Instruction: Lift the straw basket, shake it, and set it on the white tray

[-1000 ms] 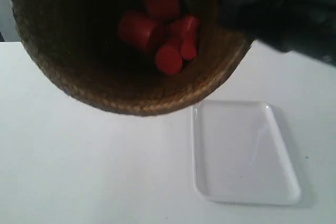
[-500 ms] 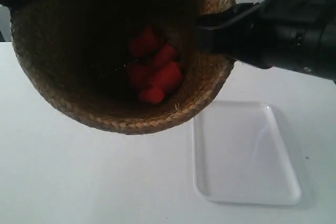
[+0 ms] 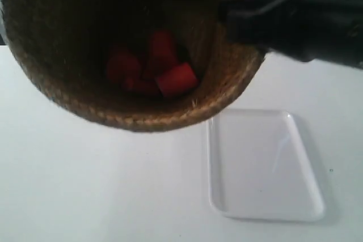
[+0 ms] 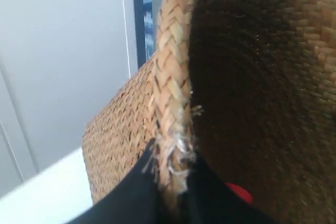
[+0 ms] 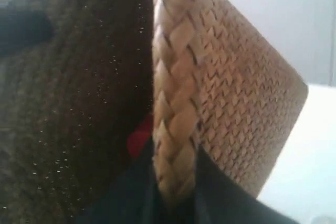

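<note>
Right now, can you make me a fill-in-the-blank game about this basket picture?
The small pieces inside the straw basket are ____.
The white tray has ____ on it.
The left pincer and the right pincer are both shut on the basket's braided ____.
Missing words: red; nothing; rim.

Straw basket (image 3: 142, 120) shifted up in exterior view; red pieces (image 3: 157, 72) inside tumbled, seemingly regrouped leftward.

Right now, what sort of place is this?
Likely an indoor robot test bench: plain white table, bare pale wall, left gripper and right gripper clamping a straw basket near a white tray.
</note>
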Tool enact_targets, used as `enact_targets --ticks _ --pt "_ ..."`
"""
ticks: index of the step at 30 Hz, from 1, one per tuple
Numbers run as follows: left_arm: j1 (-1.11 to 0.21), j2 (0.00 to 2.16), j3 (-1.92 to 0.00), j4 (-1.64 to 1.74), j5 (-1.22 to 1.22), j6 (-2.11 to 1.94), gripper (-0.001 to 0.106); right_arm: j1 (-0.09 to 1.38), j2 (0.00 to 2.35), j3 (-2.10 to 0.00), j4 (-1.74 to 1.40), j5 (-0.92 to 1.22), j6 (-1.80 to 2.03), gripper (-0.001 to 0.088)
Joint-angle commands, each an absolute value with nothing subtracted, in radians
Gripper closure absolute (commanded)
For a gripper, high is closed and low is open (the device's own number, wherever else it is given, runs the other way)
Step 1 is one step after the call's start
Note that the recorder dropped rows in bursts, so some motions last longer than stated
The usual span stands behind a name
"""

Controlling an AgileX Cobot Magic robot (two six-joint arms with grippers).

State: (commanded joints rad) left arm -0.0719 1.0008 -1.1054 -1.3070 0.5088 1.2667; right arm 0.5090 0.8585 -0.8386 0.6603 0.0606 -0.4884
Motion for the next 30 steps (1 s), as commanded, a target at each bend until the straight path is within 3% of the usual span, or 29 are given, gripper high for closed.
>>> enact_targets --ticks 5,11,16,23,28,30 --pt "-0.072 1.047 -1.036 -1.291 0.493 1.230 0.105 0.509 0.965 -0.738 0.660 -0.010 -0.491 0.0868" --pt "-0.072 1.012 -1.188 -1.327 0.452 1.224 0.105 0.509 0.867 -0.839 0.660 0.031 -0.456 0.0868" --pt "-0.072 1.085 -1.082 -1.245 0.541 1.198 0.105 0.509 0.982 -0.775 0.653 -0.055 -0.503 0.0868" --pt "-0.072 0.995 -1.140 -1.270 0.540 1.126 0.105 0.512 0.913 -0.883 0.663 0.132 -0.458 0.0868" --pt "-0.072 1.054 -1.047 -1.258 0.465 1.132 0.105 0.501 1.010 -0.772 0.624 -0.109 -0.475 0.0868" --pt "-0.072 1.084 -1.039 -1.267 0.490 1.097 0.105 0.486 1.064 -0.776 0.637 -0.080 -0.474 0.0868"
